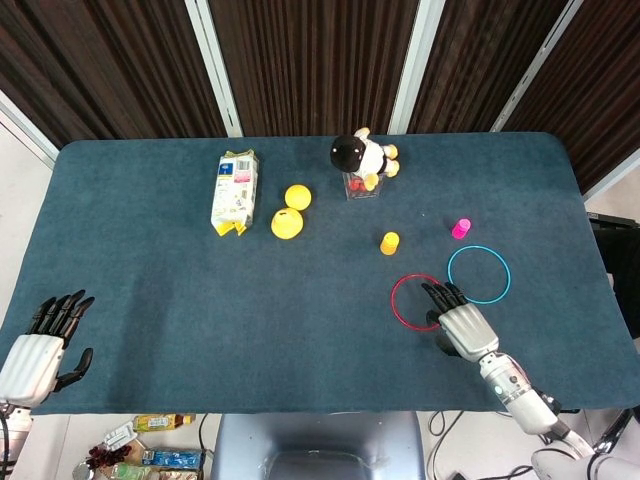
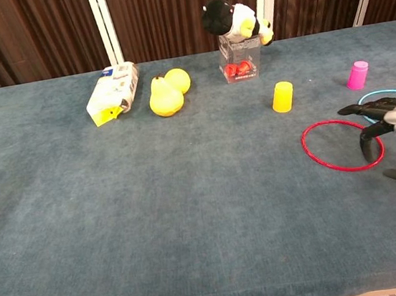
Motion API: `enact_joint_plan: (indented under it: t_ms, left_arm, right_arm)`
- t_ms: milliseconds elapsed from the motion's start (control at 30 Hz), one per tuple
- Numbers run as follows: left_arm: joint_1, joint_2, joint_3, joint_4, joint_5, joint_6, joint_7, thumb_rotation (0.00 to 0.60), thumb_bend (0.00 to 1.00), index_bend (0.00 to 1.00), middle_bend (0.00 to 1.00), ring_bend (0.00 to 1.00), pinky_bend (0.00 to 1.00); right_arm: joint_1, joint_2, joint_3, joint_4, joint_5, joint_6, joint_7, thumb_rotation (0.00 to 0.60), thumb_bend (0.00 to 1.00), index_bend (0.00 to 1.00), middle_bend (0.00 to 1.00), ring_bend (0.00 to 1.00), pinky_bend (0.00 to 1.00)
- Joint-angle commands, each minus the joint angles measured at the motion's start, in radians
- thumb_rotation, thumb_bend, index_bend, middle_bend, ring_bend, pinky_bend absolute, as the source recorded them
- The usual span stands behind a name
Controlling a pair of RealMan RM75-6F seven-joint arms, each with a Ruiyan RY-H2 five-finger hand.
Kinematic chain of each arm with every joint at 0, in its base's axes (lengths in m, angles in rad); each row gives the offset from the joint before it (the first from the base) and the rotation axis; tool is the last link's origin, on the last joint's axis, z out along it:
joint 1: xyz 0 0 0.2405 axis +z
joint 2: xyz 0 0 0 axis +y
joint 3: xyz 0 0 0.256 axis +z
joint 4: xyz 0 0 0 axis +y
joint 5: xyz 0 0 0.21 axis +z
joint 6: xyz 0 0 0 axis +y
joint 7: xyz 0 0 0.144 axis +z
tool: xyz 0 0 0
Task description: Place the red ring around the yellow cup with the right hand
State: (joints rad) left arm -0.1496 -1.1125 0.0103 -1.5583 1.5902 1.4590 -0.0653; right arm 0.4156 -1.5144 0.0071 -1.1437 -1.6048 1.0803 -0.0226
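The red ring lies flat on the blue cloth, right of centre. Just behind it, a little to its left, the small yellow cup stands upside down. My right hand hovers over the ring's right side, fingers apart and pointing toward the ring, holding nothing. My left hand hovers over the table's near left corner, fingers spread, and shows only in the head view.
A blue ring and a pink cup lie to the right of the red ring. Further back are a clear box with a plush toy, a yellow pear and ball, and a carton.
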Motion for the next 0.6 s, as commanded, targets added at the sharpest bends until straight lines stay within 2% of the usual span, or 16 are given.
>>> enact_joint_plan:
  t_ms: [33,267,600]
  left_arm:
    - [0.003,0.000,-0.001,0.001,0.002,0.007,0.001,0.600,0.47,0.00,0.00,0.00,0.04]
    - [0.005,0.003,0.000,0.004,0.002,0.008,-0.006,0.600,0.49,0.00,0.00,0.00,0.04]
    - [0.005,0.000,-0.002,0.002,0.001,0.005,0.006,0.600,0.56,0.00,0.00,0.00,0.04]
  right_arm:
    - [0.011,-0.016,0.000,0.016,-0.004,0.003,0.013,0.600,0.45,0.61,0.03,0.00,0.00]
    - [0.021,-0.029,-0.005,0.039,0.005,0.001,0.019,0.600,0.45,0.63,0.03,0.00,0.00]
    - [0.030,-0.043,-0.012,0.072,0.021,-0.004,0.036,0.600,0.46,0.65,0.04,0.00,0.00]
